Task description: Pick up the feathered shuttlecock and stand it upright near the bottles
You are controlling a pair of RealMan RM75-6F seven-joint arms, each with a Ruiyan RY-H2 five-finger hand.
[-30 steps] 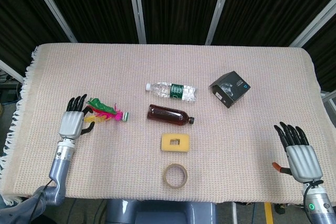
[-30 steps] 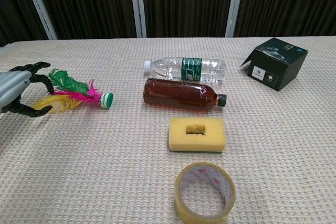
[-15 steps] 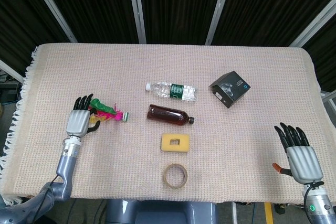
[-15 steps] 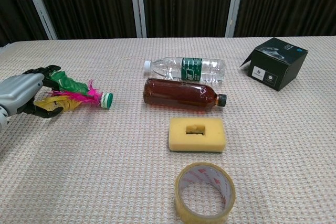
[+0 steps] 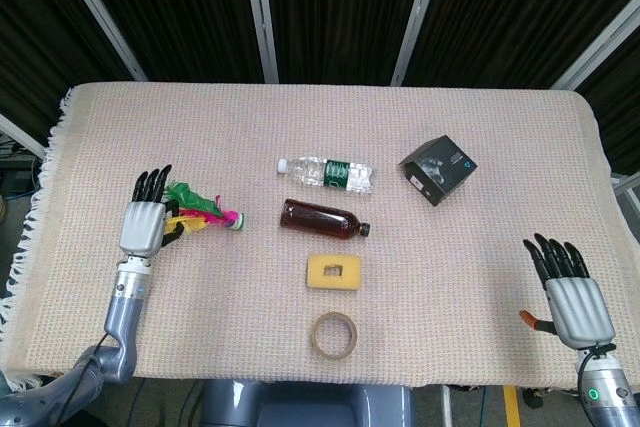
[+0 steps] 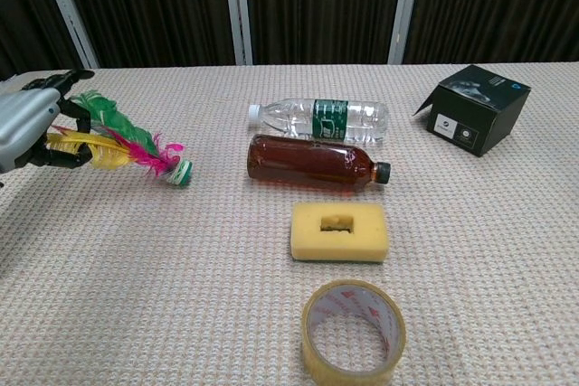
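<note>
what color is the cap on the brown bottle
Black, on the brown bottle; the cap shows best in the chest view.

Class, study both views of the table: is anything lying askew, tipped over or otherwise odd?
Both bottles lie on their sides: the clear water bottle and the brown bottle in front of it. The shuttlecock hangs tilted, feathers pinched by the left hand, its green-and-white base dipping towards the cloth. Nothing looks spilled or damaged.

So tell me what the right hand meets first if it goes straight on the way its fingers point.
Nothing close: the right hand points up the table over bare cloth. The black box lies well to its left, probably off that line, though depth is hard to judge.
</note>
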